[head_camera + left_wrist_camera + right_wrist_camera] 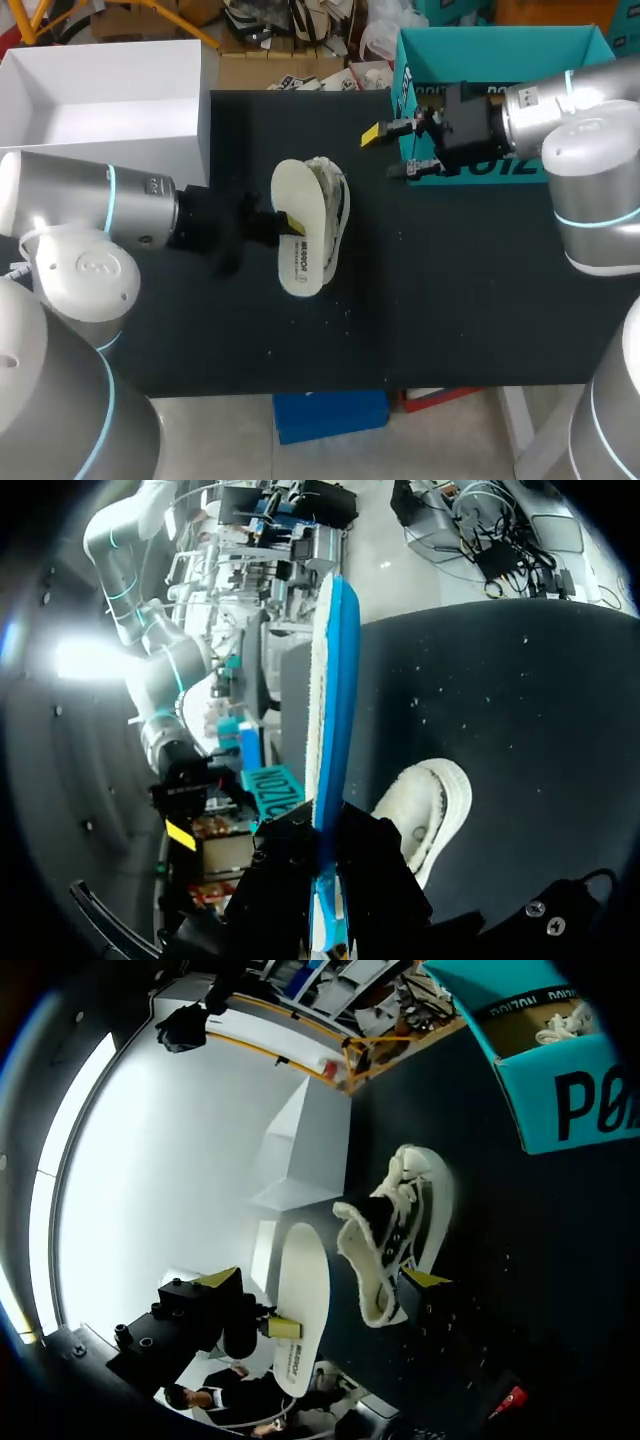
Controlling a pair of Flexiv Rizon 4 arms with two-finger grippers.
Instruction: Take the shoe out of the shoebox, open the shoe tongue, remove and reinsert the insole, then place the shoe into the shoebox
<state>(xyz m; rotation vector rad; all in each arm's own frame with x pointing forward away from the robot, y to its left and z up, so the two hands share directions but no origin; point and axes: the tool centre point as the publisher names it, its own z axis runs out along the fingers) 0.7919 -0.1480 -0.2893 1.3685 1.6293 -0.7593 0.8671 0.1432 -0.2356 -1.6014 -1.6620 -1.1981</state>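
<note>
My left gripper (284, 221) is shut on the cream insole (298, 232), holding it by its side well above the table. In the left wrist view the insole (330, 710) stands edge-on between my left gripper's (326, 885) fingers, blue underside showing. The black shoe (333, 210) with white laces lies on the black table right beside the insole; it shows as the shoe (432, 798) and the shoe (398, 1222) in the wrist views. My right gripper (385, 153) hangs open and empty to the right of the shoe, in front of the teal shoebox (500, 55). My right gripper (322, 1278) faces the shoe, its fingers wide apart.
A white box lid (110, 95) stands at the table's back left corner. The teal shoebox (560, 1090) at the back right holds something white. The black table top (450, 300) is bare in front and to the right of the shoe.
</note>
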